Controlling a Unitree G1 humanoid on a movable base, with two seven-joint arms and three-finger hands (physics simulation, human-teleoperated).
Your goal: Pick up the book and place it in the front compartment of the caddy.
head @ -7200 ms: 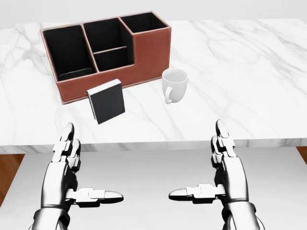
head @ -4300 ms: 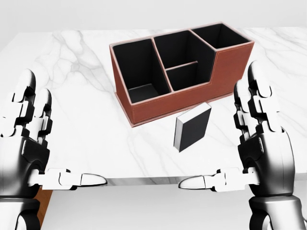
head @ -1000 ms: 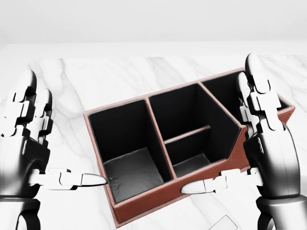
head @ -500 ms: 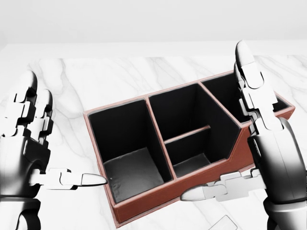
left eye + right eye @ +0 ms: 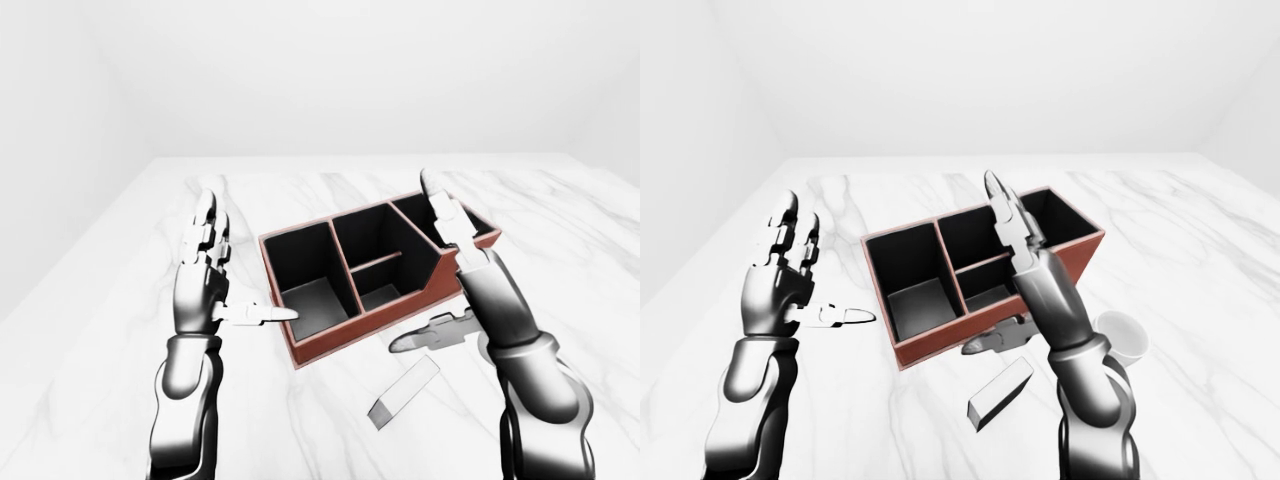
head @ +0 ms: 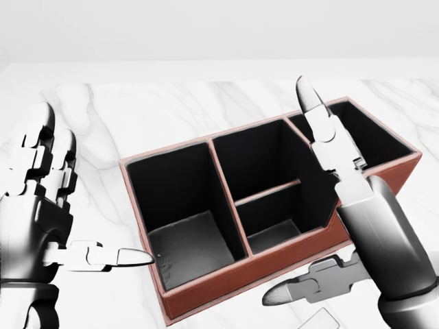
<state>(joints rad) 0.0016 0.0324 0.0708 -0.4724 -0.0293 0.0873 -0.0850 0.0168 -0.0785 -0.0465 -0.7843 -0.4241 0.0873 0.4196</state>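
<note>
The brown caddy [image 6: 226,281] with black compartments stands on the white marble table [image 5: 110,340]. The dark book [image 5: 404,392] stands upright on the table just below the caddy's lower wall, and only its corner [image 6: 321,319] shows in the head view. My right hand [image 5: 415,265] is open, fingers stretched up over the caddy's right part, thumb above the book. My left hand [image 5: 245,268] is open to the left of the caddy, thumb pointing at its large left compartment. Neither hand touches the book.
A white mug [image 5: 1122,337] stands on the table to the right of the caddy in the right-eye view, partly behind my right arm. The table edge runs along the left of the eye views. Plain white walls stand beyond.
</note>
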